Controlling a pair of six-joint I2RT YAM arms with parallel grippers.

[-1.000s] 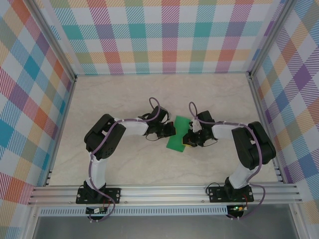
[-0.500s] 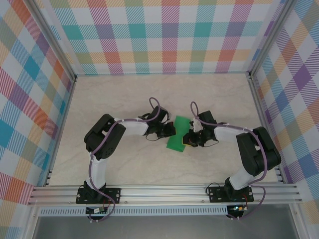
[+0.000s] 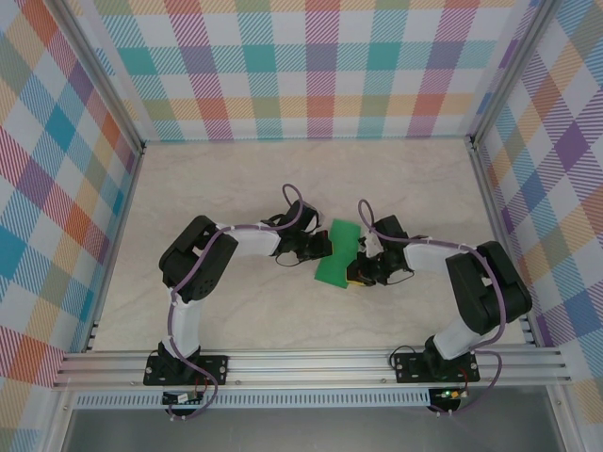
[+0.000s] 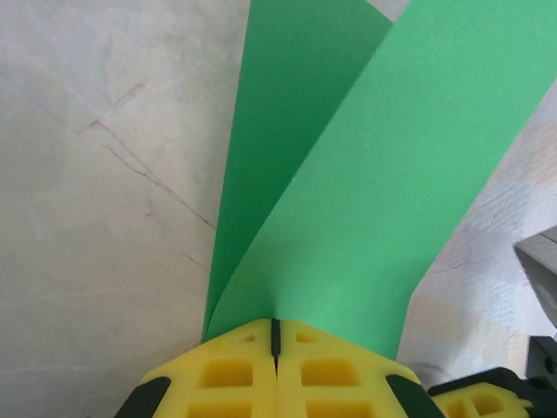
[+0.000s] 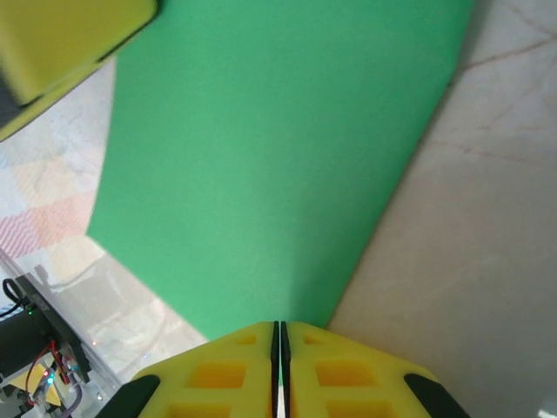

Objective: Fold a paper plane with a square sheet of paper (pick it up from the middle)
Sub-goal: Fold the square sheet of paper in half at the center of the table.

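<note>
1. Since a second ago, the right arm's elbow has swung out towards the right wall. The right gripper has slid a little towards the near edge along the paper's side.
2. The left gripper and its arm have held their place.
3. The square sheet of paper stays mid-table between the two grippers, doubled over into a narrow green strip.
4. In the left wrist view, the yellow fingers are pressed together on both layers of the sheet.
5. In the right wrist view, the jaws are slightly parted, sliding along the sheet without pinching it.
</note>
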